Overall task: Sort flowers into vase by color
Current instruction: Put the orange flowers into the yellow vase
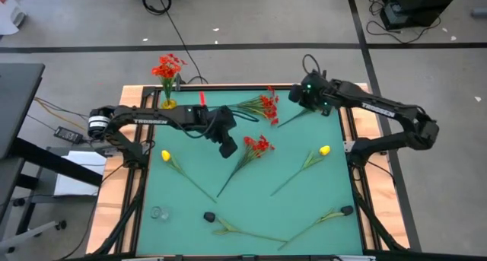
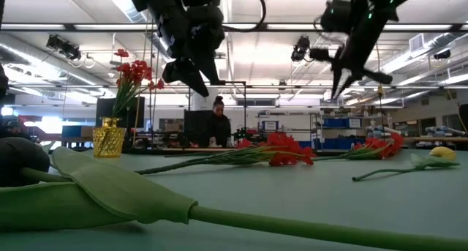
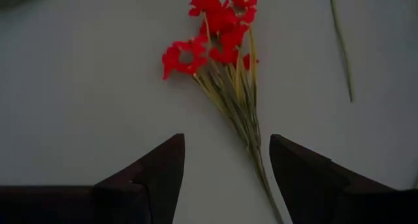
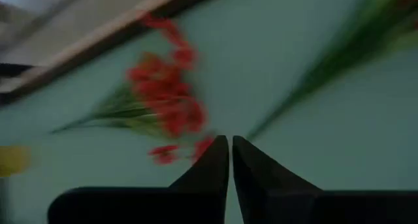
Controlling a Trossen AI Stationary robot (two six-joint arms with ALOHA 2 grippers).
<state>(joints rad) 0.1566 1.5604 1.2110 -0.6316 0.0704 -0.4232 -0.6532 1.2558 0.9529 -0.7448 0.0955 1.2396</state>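
One red spray sits in the yellow vase (image 1: 167,103), far left of bench. Left gripper (image 1: 227,148) jaws released over the mid-bench red spray (image 1: 257,144); right gripper (image 1: 307,90) clenched, empty. Two yellow tulips, two red sprays left.

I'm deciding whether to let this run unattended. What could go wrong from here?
1. The left gripper hangs open over the thin stem of a red spray; the jaws may close beside the stem and miss it.
2. The small yellow vase at the table edge already holds a tall red spray; pushing another in may tip it.
3. The right gripper, shut, sits near another red spray and might snag it.
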